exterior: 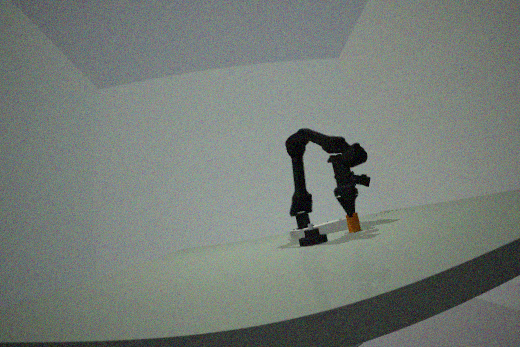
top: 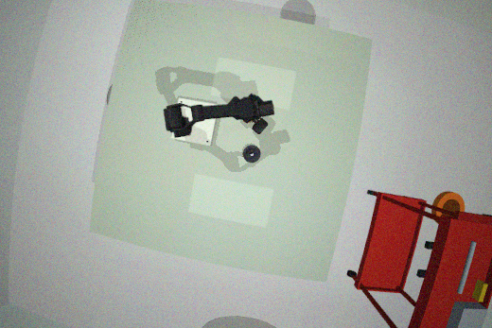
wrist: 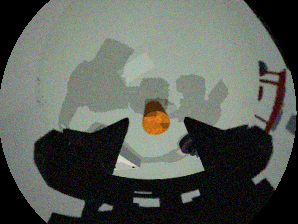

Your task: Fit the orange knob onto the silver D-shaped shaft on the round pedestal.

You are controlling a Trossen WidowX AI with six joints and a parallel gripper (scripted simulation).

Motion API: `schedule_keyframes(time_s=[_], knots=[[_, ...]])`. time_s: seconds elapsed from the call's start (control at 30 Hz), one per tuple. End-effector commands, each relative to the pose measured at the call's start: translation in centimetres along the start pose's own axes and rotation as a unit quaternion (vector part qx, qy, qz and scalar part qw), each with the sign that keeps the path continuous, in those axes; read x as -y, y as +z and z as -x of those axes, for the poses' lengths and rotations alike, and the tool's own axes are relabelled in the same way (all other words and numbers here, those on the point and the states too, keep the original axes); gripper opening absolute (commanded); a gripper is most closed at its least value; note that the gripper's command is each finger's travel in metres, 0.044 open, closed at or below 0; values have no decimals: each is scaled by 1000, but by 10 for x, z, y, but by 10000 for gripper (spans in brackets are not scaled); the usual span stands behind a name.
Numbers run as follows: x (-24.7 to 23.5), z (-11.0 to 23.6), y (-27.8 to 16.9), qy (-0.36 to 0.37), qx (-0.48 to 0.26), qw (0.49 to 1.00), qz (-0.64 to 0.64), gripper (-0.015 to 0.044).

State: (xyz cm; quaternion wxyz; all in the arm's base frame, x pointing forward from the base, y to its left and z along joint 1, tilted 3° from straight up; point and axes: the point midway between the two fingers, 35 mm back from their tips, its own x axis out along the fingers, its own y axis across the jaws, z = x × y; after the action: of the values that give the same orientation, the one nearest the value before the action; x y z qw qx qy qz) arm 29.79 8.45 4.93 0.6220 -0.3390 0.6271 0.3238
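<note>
Your gripper point(wrist: 153, 137) hangs wide open, empty; orange knob point(wrist: 156, 121) stands mid-frame below it, apart from the pedestal point(exterior: 313, 237); drop straight, centre both fingers, then squeeze.

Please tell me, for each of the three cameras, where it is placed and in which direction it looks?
Top: overhead, looking straight down at the table; the whole arm shows, and the pedestal.
Exterior: low and far off, looking across the table; the arm stands above the orange knob.
Wrist: on the arm, looking down between the open fingers at the knob.
Shared: exterior and wrist both show the knob, standing free.
</note>
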Motion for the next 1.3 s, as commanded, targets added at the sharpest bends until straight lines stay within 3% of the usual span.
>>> schedule_keyframes(time_s=[0.0, 0.77, 1.13, 1.27], knots=[[-1, -9, 0, 3, 0, 1000, 2, 440], [-3, -43, -2, 3, -1, 1000, 2, 440], [-3, -43, -2, 3, -1, 1000, 2, 151], [-3, -43, -2, 3, -1, 1000, 2, 125]])
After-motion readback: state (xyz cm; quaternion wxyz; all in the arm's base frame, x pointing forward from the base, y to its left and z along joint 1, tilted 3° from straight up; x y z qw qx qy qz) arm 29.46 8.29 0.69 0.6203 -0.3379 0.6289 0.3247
